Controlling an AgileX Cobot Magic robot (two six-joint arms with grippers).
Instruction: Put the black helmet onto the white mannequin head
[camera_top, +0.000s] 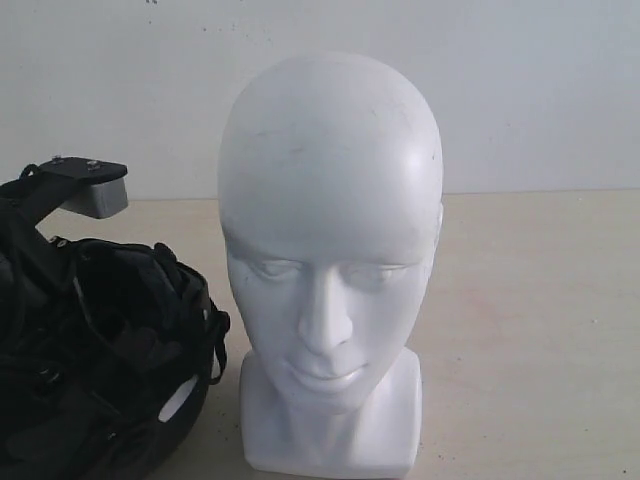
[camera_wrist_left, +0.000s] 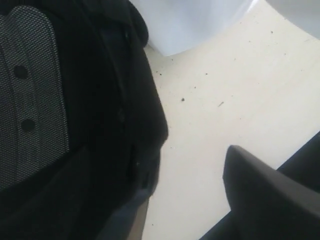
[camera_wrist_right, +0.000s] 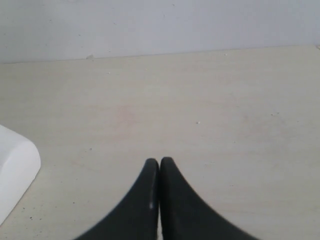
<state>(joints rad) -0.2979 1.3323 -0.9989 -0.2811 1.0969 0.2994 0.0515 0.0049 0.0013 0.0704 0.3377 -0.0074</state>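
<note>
The white mannequin head (camera_top: 330, 250) stands upright on its square base in the middle of the table, face toward the exterior camera. The black helmet (camera_top: 100, 360) lies to its left, opening up, so the padded lining shows. My left gripper (camera_wrist_left: 190, 175) is open beside the helmet's rim (camera_wrist_left: 145, 115). One dark finger (camera_wrist_left: 265, 190) stands apart over bare table; the other is mostly hidden against the rim. The head's base (camera_wrist_left: 190, 25) lies just beyond. My right gripper (camera_wrist_right: 159, 161) is shut on nothing, low over the table, with the base corner (camera_wrist_right: 15, 170) to one side.
The left arm's wrist camera block (camera_top: 95, 190) rises above the helmet's far edge. The pale wooden table (camera_top: 540, 300) runs back to a white wall (camera_top: 540, 90). The right arm is not in the exterior view.
</note>
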